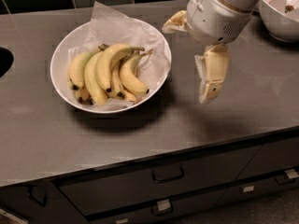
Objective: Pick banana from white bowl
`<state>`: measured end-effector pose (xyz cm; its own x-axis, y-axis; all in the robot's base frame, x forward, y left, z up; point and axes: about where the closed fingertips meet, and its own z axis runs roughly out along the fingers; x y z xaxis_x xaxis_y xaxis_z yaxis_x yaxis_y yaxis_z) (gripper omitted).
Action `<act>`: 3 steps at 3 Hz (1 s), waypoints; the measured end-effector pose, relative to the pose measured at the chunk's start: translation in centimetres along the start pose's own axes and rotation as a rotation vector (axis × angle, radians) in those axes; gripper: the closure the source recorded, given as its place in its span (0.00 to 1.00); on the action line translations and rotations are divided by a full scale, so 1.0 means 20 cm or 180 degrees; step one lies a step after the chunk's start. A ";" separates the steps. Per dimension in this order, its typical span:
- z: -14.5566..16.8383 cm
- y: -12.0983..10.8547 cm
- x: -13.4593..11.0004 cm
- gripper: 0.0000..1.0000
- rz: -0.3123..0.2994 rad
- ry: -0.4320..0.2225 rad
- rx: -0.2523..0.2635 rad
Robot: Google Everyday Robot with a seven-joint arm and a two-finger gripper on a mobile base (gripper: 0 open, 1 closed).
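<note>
A bunch of yellow bananas (106,73) with dark tips lies in the wide white bowl (60,56), which is lined with crinkled white paper. The bowl sits on the grey counter, left of centre. My gripper (187,63) hangs above the counter just right of the bowl's rim, with its white wrist above it. Its two cream fingers (213,73) are spread apart and hold nothing. One finger points down over the counter and the other reaches toward the bowl's far right edge. It is not touching the bananas.
A second white bowl (280,14) with a paper lining stands at the back right corner. A dark sink opening (4,62) is at the left edge. Drawers with handles (167,174) run under the counter's front edge.
</note>
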<state>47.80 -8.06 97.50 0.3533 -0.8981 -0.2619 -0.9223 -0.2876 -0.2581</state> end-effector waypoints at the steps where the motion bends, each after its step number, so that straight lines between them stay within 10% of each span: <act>1: 0.00 0.00 0.00 0.00 -0.0001 -0.0001 0.0004; 3: 0.05 -0.15 -0.17 0.00 -0.0478 0.0021 -0.0124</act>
<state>49.57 -3.86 98.13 0.4869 -0.8461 -0.2168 -0.8645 -0.4315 -0.2577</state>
